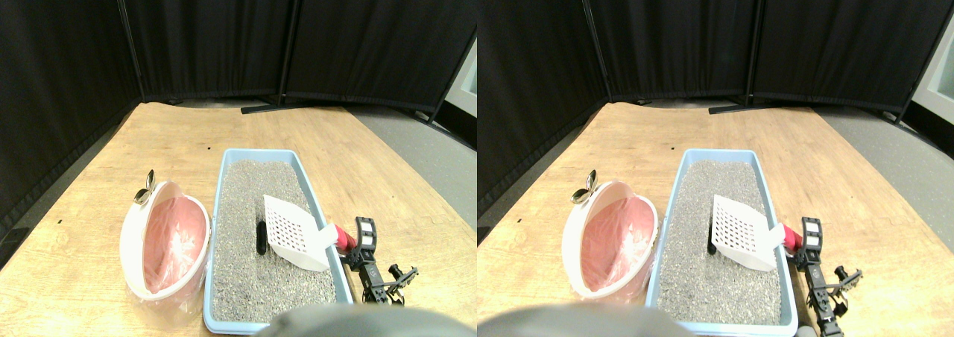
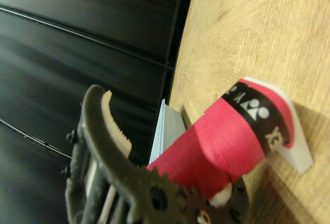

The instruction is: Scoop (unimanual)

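One white slotted plastic scoop (image 1: pixel 296 232) lay over the grey litter in the long blue tray (image 1: pixel 220 203), its red wrapped handle (image 1: pixel 344 238) pointing right toward the right gripper (image 1: pixel 363 251). A small dark lump (image 1: pixel 261 238) sat just left of the scoop's blade. A white bin with a pink bag (image 1: pixel 165 240) stood left of the tray.

Up close, the wrist camera showed the red wrapped handle (image 2: pixel 232 136) lying beside the dark jaw. I could not tell if the jaws were squeezing it.
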Motion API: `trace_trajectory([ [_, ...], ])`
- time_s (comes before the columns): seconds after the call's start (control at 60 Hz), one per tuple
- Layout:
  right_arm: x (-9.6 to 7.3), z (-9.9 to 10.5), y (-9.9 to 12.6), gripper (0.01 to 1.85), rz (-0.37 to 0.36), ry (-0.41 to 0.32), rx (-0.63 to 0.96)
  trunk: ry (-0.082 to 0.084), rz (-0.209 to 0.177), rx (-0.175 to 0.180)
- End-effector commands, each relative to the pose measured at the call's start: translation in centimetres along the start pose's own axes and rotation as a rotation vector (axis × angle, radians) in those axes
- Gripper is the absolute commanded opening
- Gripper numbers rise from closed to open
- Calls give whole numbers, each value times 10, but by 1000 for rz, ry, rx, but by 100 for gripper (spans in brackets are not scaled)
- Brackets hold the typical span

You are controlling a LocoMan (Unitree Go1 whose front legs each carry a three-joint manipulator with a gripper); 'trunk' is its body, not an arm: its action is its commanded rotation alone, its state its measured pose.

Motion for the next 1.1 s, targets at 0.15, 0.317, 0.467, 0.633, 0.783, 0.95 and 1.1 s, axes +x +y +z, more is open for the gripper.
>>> trace_trajectory([
  [0.15, 8, 1, -3, 92, -18, -4, 24, -8, 9, -11],
  [0.317, 12, 5, -5, 81, -28, -15, 2, -11, 6, -10],
  [0.467, 15, 6, -7, 67, 5, -27, 20, -15, 5, -12],
  [0.633, 16, 7, -8, 29, 18, -27, 21, -20, 4, -12],
  [0.783, 15, 9, -8, 6, 3, -33, 29, -22, 6, -16],
  [0.95, 11, 12, -10, 6, -21, -31, -2, -29, 12, -22],
  [1.1, 10, 14, -11, 6, 2, -66, -21, -31, 14, -28],
])
